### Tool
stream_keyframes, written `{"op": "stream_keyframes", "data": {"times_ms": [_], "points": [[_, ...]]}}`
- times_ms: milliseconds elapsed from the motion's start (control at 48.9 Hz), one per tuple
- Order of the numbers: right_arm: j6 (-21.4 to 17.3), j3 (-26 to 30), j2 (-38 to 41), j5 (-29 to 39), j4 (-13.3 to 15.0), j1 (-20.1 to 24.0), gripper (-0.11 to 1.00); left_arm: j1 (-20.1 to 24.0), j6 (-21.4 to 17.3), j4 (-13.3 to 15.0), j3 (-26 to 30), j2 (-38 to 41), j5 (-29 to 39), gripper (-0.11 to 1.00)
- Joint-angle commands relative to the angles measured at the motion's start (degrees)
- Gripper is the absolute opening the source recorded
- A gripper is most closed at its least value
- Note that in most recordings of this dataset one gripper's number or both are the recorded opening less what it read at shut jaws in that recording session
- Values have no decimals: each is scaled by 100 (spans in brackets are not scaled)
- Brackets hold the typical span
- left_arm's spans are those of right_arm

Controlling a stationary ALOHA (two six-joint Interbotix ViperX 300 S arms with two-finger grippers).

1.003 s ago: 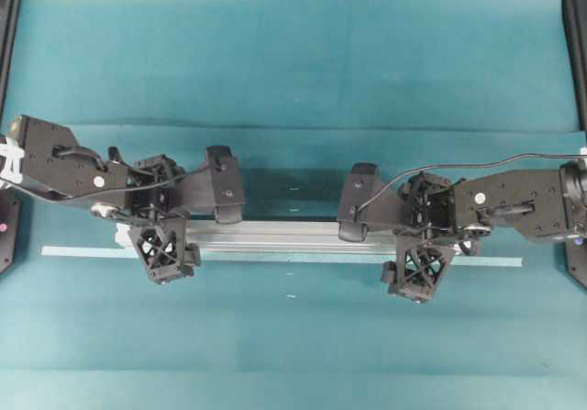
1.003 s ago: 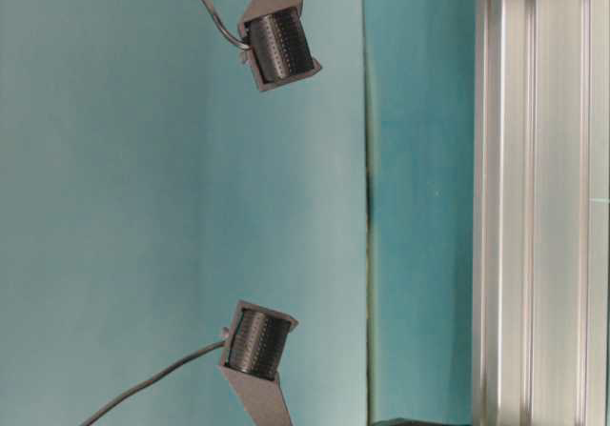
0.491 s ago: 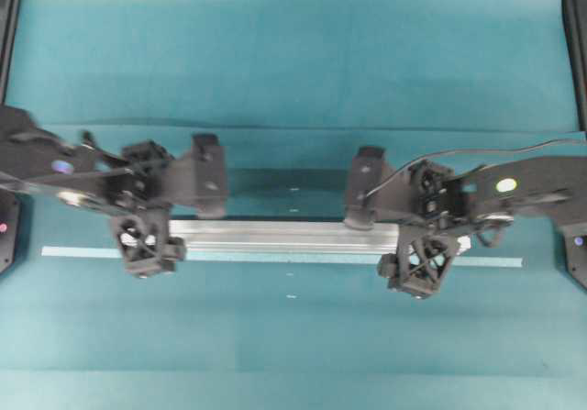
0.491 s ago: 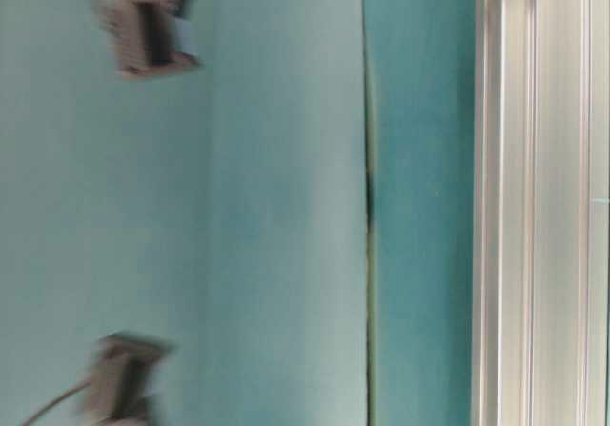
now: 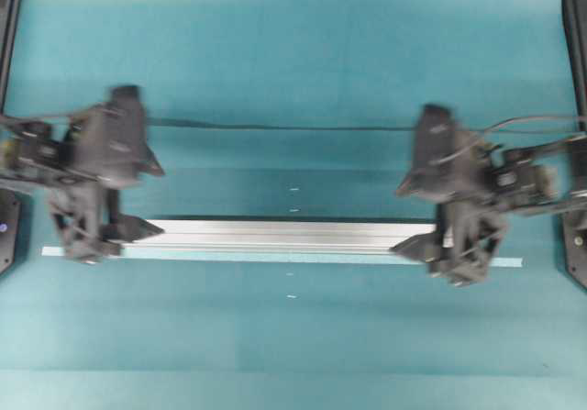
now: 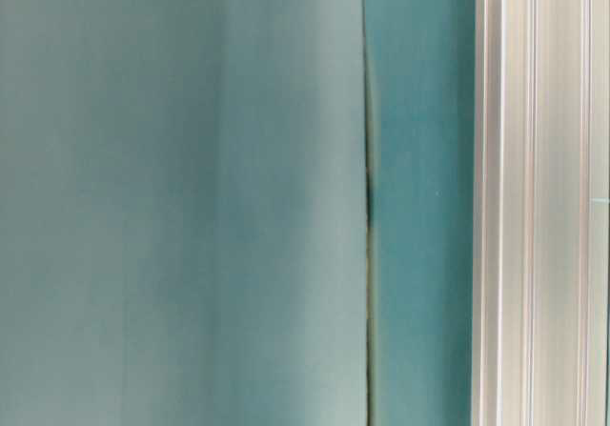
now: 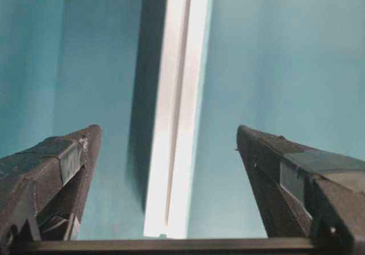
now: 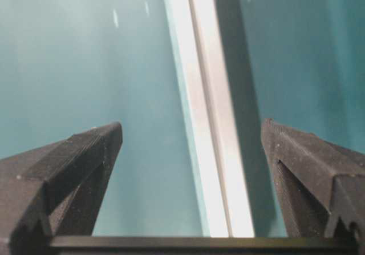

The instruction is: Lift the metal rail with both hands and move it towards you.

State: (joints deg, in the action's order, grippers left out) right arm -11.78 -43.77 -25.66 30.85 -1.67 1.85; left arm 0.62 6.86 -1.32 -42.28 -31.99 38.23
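Our left gripper and right gripper hung wide apart, empty, above the metal rail; stiff, smooth, probably weighty, best clamped near both ends.

In the overhead view both arms are motion-blurred, and the left gripper and right gripper hide the ends of the metal rail. The table-level view cuts the rail off at top, bottom and right edges.
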Motion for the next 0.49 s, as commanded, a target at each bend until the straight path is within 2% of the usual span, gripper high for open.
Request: {"op": "stream_keyframes", "data": {"times_ms": [0,246,471], "points": [[35,-79,-255,-220,88,0,99,-9,-9,0,-70,-352,-114,97],[97,-483,-967,-1028,167,-9,99,-44,0,9,-290,-923,-334,97],[132,-677,-1503,-1143,167,-9,99,-44,0,0,-431,-1371,-738,97]]}}
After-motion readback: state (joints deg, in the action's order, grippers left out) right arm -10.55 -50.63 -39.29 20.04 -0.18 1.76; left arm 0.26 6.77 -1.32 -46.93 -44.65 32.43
